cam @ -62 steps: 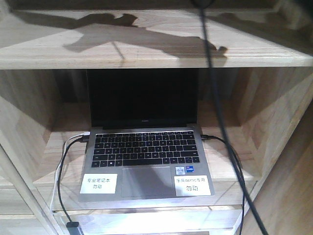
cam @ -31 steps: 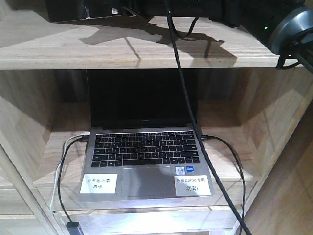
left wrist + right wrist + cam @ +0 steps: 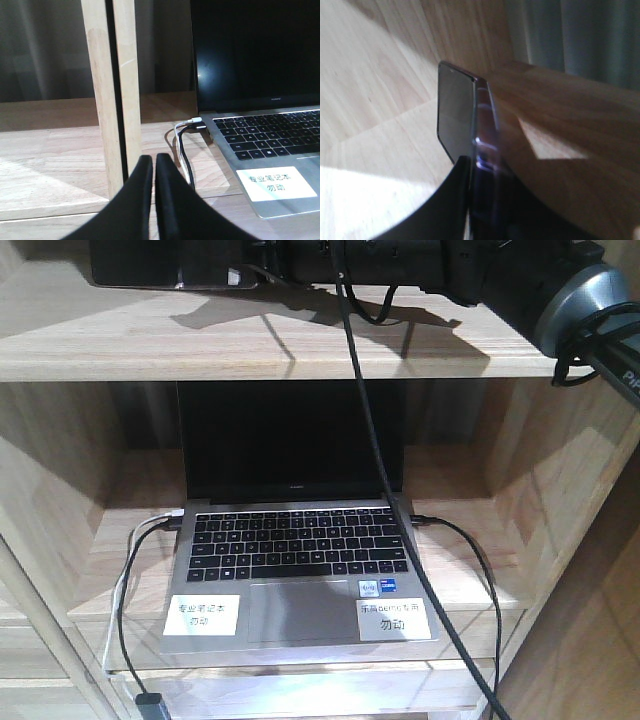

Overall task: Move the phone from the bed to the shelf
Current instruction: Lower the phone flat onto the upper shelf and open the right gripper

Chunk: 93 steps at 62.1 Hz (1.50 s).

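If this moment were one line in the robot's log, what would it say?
right gripper: shut on phone | over shelf top board | left gripper: shut, empty | laptop below

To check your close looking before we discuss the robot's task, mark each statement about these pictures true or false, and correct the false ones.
1. The right gripper grips the phone. True.
2. The laptop is closed. False: its lid stands open, screen dark.
3. The left gripper is wide open. False: its fingers are together, holding nothing.
4. Cables are plugged into both sides of the laptop. True.
5. The right arm reaches over the shelf board below the laptop. False: it is over the board above it.
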{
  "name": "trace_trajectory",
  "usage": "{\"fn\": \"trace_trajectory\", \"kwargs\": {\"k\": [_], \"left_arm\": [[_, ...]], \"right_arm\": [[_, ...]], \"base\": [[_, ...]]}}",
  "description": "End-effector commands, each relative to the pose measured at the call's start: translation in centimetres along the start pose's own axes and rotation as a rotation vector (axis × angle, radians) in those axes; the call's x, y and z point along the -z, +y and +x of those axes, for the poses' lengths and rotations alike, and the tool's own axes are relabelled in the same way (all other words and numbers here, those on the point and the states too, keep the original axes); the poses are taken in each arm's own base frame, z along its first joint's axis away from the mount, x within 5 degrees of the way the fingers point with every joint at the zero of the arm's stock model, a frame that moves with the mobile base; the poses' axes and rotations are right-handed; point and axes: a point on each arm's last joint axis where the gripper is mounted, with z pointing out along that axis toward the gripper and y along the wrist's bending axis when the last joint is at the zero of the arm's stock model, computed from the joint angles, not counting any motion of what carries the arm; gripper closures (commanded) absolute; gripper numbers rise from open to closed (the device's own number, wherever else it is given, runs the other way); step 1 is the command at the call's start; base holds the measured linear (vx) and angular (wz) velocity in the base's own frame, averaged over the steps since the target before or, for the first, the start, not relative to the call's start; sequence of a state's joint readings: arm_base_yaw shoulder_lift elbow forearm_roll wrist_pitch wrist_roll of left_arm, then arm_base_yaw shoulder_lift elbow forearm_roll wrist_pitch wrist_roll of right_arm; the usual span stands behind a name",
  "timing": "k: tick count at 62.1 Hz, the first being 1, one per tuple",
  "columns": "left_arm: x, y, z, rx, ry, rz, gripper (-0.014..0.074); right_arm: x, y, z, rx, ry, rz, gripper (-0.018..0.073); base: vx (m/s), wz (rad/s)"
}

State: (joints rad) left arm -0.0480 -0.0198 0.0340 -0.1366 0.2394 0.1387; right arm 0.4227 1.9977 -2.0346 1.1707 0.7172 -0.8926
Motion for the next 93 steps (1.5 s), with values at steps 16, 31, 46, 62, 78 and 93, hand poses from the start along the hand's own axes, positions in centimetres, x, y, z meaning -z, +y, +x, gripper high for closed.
{"fn": "trace_trajectory", "kwargs": {"k": [16, 31, 46, 62, 78, 93], "left_arm": [[0.0, 0.1, -0.6, 0.012, -0.075, -0.004, 0.0596], [0.0, 0.1, -0.6, 0.012, -0.075, -0.004, 0.0596], [0.0, 0.1, -0.6, 0.012, -0.075, -0.004, 0.0596], [0.0, 0.1, -0.6, 0.012, -0.075, -0.004, 0.0596], [0.0, 0.1, -0.6, 0.012, -0.075, -0.004, 0.0596], [0.0, 0.1, -0.6, 0.012, -0.075, -0.004, 0.0596]], "right_arm": [[1.9, 1.8, -3.1, 0.033, -0.106, -0.002, -0.0031], [2.1, 1.8, -3.2, 0.044, -0.105, 0.005, -0.0111], [3.5, 2.8, -4.2, 0.136, -0.092, 0.044, -0.0056], [6.3, 5.1, -6.0, 0.226, -0.083, 0.062, 0.0013], [9.3, 7.4, -7.2, 0.209, -0.029, 0.095, 0.0094], [11.9, 9.2, -7.7, 0.185, 0.032, 0.126, 0.0355]], "base": [[0.0, 0.0], [0.0, 0.0], [0.0, 0.0], [0.0, 0.0], [0.0, 0.0], [0.0, 0.0]]}}
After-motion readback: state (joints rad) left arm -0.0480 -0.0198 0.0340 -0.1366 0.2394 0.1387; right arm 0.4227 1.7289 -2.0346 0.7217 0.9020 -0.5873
